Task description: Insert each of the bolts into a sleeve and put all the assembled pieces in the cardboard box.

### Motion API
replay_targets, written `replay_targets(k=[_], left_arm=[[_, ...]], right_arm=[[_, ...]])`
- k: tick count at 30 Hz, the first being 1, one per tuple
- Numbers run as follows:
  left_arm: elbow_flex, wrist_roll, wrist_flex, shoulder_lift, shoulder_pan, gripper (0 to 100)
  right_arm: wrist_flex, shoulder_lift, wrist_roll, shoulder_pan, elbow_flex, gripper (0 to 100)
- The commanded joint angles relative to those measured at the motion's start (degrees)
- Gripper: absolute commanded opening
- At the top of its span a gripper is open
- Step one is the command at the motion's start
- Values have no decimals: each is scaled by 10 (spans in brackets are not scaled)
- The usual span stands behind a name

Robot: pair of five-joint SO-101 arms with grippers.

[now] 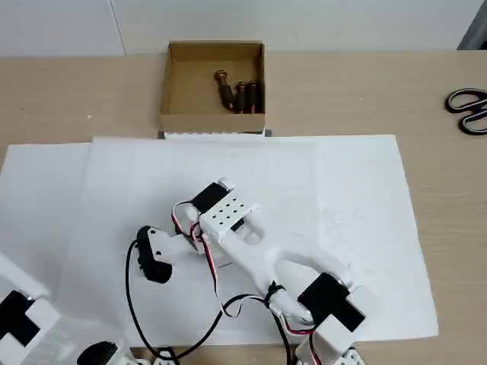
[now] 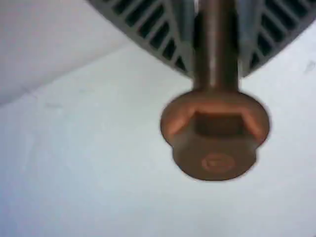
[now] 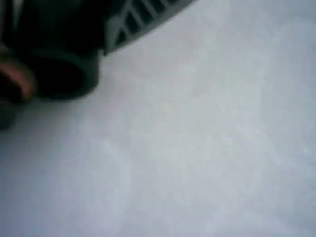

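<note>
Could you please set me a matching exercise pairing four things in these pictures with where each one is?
Things:
1. bolt
2. assembled pieces
3. scissors
4. white paper

Places:
A. inside the cardboard box
B. on the bare table, at its right edge
C. spread over the table's middle
D. held in the left gripper

Pairs: 1-D, 2-A, 3-B, 4-C
</note>
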Motion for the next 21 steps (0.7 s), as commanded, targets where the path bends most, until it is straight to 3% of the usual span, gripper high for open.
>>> replay_targets(k=[1, 21], left_arm=[[-5, -4, 11, -33, 6, 6], [-5, -4, 11, -33, 16, 6]], right_arm=[[22, -29, 5, 12, -25, 148], [101, -51, 4, 33, -70, 151]])
